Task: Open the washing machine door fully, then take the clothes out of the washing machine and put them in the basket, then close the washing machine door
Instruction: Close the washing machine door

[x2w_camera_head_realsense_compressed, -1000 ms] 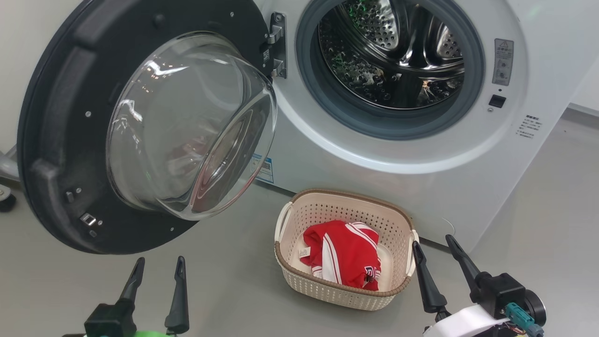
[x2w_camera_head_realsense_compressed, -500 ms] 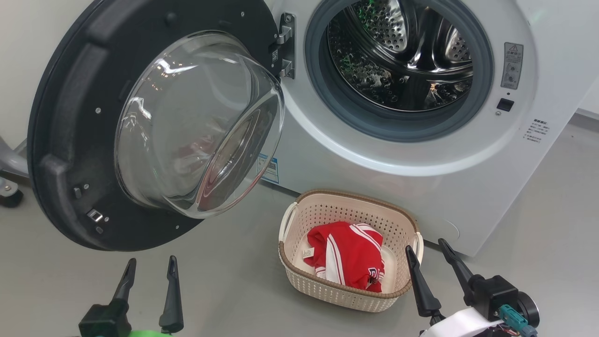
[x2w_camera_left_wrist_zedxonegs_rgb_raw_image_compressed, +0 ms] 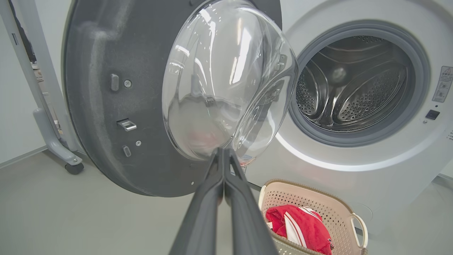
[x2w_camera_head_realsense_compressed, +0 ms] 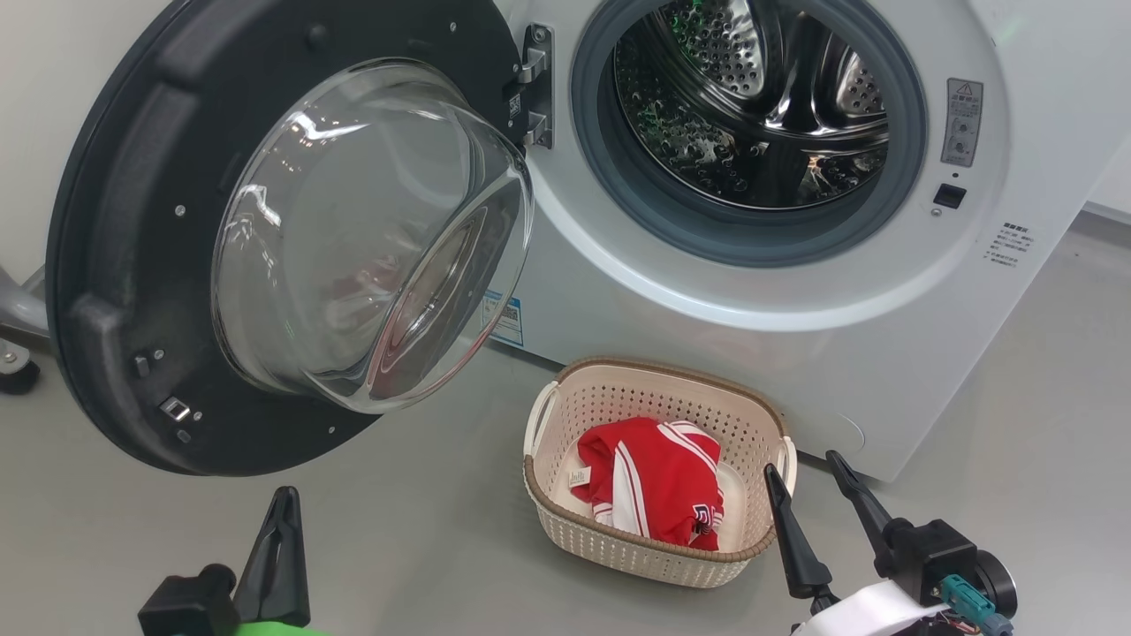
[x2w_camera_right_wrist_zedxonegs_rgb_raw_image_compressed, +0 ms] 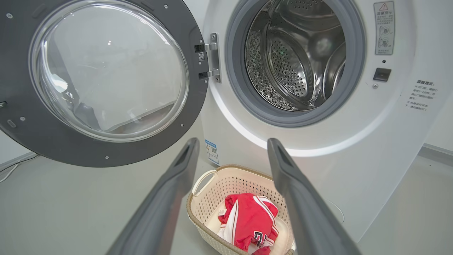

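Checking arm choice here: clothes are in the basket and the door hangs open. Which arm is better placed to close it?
Probably left. The left end effector, fingers pressed together, points at the washing machine door; the right end effector is open beside the basket.

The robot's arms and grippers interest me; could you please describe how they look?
The left gripper has two long, dark, tapering fingers on a black block, with a bright green part below it. The right gripper has the same fingers and block, a teal connector and a white forearm cover.
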Controlling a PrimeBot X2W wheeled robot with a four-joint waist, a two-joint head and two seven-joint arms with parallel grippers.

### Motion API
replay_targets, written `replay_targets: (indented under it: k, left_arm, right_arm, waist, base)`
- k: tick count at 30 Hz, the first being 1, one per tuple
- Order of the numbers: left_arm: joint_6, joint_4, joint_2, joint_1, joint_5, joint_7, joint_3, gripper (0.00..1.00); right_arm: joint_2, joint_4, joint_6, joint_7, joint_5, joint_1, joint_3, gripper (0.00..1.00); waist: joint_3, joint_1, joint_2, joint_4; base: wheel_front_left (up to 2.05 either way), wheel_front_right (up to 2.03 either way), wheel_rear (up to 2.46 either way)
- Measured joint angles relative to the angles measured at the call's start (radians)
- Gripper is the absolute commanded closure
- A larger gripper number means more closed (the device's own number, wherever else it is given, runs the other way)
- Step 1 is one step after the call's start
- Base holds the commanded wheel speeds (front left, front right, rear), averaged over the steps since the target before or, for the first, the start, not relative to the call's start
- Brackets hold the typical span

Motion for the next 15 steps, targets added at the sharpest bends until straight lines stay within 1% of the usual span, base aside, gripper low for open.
replay_targets:
  k: [3,6,11,13,15]
  left_arm:
    - [-0.021,-0.004,-0.002,0.0,-0.05,-0.006,0.002,1.0]
    - [-0.05,-0.019,-0.012,0.0,-0.182,-0.015,0.017,1.0]
    - [-0.096,-0.061,-0.018,-0.001,-0.475,-0.035,0.076,1.0]
    - [-0.104,-0.081,-0.017,-0.001,-0.613,-0.051,0.095,1.0]
    - [-0.104,-0.108,-0.017,-0.001,-0.729,-0.081,0.088,1.0]
  right_arm:
    - [0.0,0.0,-0.002,0.0,0.001,0.0,0.0,0.0]
    - [0.0,0.0,-0.007,0.0,0.001,0.0,0.0,0.0]
    - [0.0,0.0,-0.007,0.0,0.001,-0.001,0.0,0.0]
    - [0.0,0.0,-0.007,0.0,0.001,-0.001,-0.001,0.0]
    - [0.0,0.0,-0.008,0.0,0.001,-0.001,-0.001,0.0]
  waist:
    - [0.002,0.0,0.0,0.0]
    - [0.004,0.0,0.0,0.001]
    - [0.006,0.0,0.0,0.004]
    - [0.007,0.0,0.0,0.006]
    - [0.008,0.0,0.0,0.008]
  base:
    - [0.0,0.0,0.0]
    - [0.0,0.0,0.0]
    - [0.0,0.0,0.0]
    - [0.0,0.0,0.0]
    - [0.0,0.0,0.0]
